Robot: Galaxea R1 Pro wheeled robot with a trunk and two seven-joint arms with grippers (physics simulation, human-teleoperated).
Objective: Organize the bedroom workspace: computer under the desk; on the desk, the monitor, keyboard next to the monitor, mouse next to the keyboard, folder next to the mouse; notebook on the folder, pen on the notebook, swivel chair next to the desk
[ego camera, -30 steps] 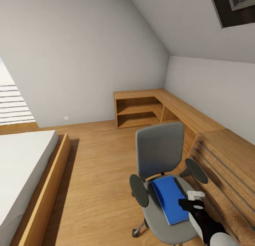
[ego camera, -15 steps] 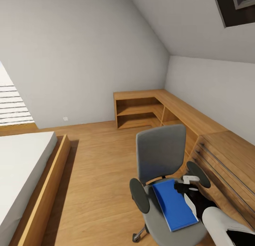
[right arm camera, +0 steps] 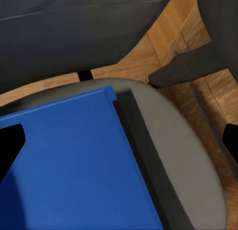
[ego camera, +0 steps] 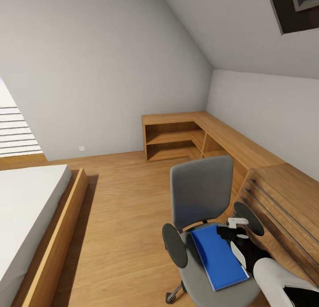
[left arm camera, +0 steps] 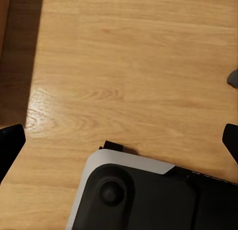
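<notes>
The grey swivel chair (ego camera: 201, 189) stands at the lower right of the head view, on the bedroom's wooden floor. The blue folder (ego camera: 218, 256) lies flat on its seat (right arm camera: 183, 155). My right gripper (ego camera: 234, 226) hovers open over the folder's far right corner, near the right armrest (ego camera: 248, 218). In the right wrist view the folder (right arm camera: 64, 160) and its dark edge strip lie between the spread fingertips (right arm camera: 10, 140). My left gripper (left arm camera: 119, 140) is open and points down at bare floor. The desk, computer, monitor, keyboard, mouse, notebook and pen are out of view.
Low wooden corner shelving (ego camera: 177, 136) runs along the far and right walls, joining a slatted wooden unit (ego camera: 283, 201) close to the right of the chair. A bed (ego camera: 31, 209) lies at the left, with open floor (ego camera: 124, 218) between. My own base (left arm camera: 144, 195) shows under the left gripper.
My right gripper has moved along the folder toward the chair's backrest, and more of the right arm has come into view. In the last half second almost nothing has shifted.
</notes>
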